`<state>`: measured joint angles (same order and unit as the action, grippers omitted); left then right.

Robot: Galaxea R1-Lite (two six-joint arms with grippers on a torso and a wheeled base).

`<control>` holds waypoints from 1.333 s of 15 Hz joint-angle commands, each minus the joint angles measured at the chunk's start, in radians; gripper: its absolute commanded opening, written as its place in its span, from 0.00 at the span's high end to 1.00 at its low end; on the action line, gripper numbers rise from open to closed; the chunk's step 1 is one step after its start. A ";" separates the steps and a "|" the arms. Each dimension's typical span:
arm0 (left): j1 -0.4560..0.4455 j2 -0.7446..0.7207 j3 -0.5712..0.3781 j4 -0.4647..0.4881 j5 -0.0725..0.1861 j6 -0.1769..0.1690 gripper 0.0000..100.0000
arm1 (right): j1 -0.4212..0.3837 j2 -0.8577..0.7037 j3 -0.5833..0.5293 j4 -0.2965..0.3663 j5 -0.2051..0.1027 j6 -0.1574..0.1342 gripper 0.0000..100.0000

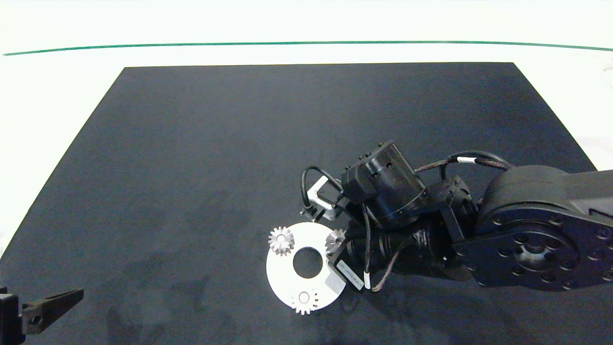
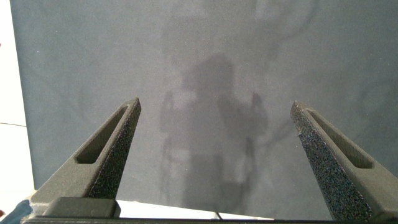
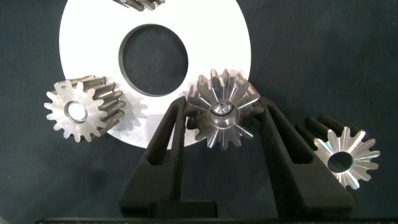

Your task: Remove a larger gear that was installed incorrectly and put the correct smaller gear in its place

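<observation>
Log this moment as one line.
right end effector: clamps larger gear at white disc edge | left end effector: open, parked over mat | smaller gear: on mat beside disc

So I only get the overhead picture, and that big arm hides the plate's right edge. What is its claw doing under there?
Observer: The right gripper is closed on a gear sitting at the disc's rim.
Operator: I count three gears. Are there more?
Observer: Yes, a fourth gear lies on the mat, off the disc, just beside the gripper.
Operator: And the claw in the corner?
Observer: The left gripper is wide open over bare mat, with nothing between its fingers.
</observation>
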<state>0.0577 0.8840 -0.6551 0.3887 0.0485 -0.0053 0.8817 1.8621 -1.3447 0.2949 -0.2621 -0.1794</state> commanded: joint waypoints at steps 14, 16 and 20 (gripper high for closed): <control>0.001 -0.010 -0.001 0.002 0.001 -0.001 0.00 | -0.007 -0.233 0.188 0.001 -0.057 0.003 0.00; 0.001 -0.017 -0.009 0.001 0.001 -0.001 0.00 | -0.007 -0.297 0.248 0.003 -0.062 0.023 0.00; -0.007 -0.039 0.022 0.004 0.001 0.005 0.00 | -0.043 -0.494 0.384 0.003 -0.117 0.044 0.00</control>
